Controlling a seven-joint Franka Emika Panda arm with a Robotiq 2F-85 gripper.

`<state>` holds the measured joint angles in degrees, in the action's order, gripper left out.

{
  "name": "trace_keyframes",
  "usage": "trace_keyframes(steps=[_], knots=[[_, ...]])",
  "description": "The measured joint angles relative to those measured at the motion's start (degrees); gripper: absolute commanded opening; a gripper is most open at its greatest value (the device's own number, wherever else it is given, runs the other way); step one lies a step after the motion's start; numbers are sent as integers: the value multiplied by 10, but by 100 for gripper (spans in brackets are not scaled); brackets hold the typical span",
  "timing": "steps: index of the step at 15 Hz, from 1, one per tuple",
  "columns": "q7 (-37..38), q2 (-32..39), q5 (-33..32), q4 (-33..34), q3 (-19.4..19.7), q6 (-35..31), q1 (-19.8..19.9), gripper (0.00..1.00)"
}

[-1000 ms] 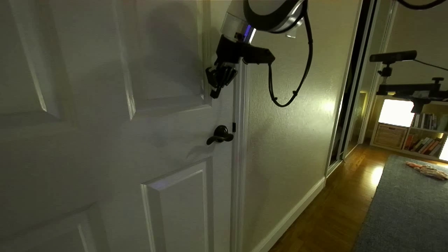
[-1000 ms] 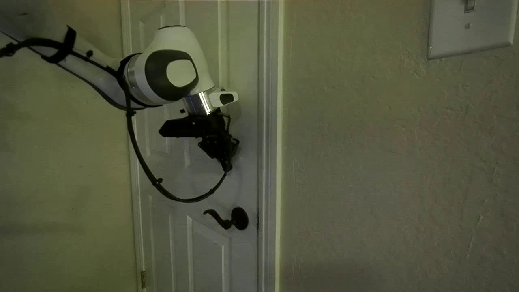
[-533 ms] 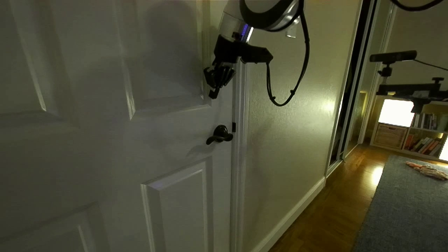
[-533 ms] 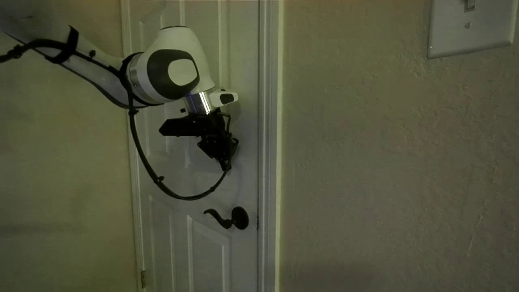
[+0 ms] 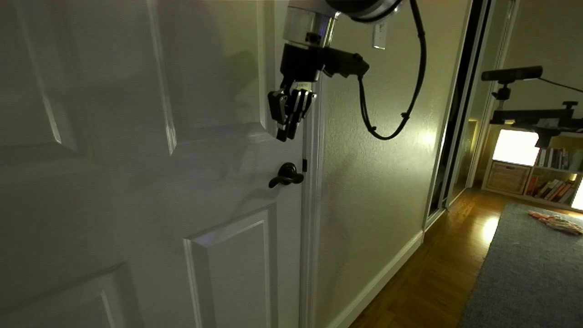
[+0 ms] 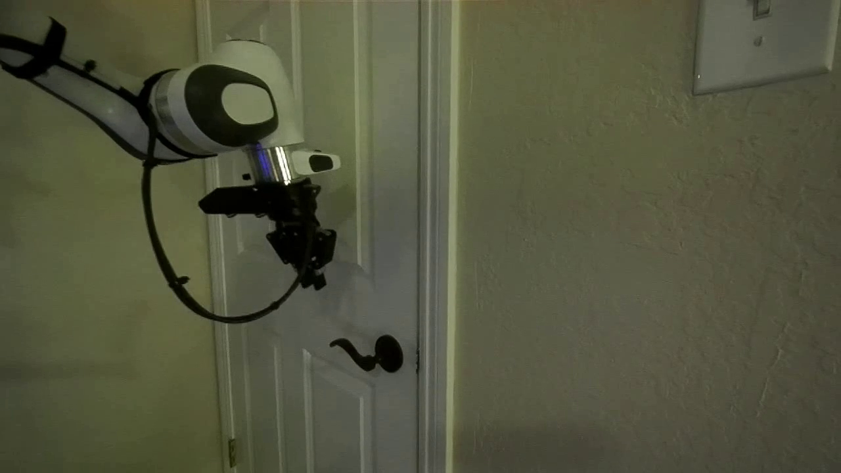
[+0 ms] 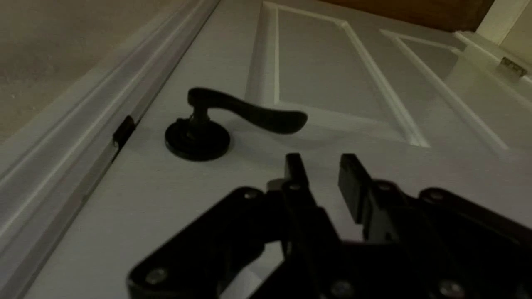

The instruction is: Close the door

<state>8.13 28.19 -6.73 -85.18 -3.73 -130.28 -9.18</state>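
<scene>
The white panelled door shows in both exterior views and the wrist view. Its edge lies against the door frame, with only a thin dark line between them. The black lever handle sits near that edge; it also shows in the wrist view. My gripper hangs above the handle, fingers pointing down. In an exterior view the gripper is up and left of the handle. In the wrist view the gripper is partly open, with a gap between its fingertips and nothing in it. It is apart from the handle.
A textured wall with a light switch plate is beside the frame. A black cable loops from the arm. A camera on a mount, a bookshelf and a grey rug stand further off.
My gripper and arm have moved back from the door's latch edge, leftward in an exterior view. The fingertips now show apart where they looked together before. The door and handle have not moved.
</scene>
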Motion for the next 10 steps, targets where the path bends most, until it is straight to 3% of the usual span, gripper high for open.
trace_keyframes(steps=[6, 10], knots=[[80, -131, 1, -155, -7, 32, -21, 98], [107, -217, 28, -260, -29, 32, -22, 100]])
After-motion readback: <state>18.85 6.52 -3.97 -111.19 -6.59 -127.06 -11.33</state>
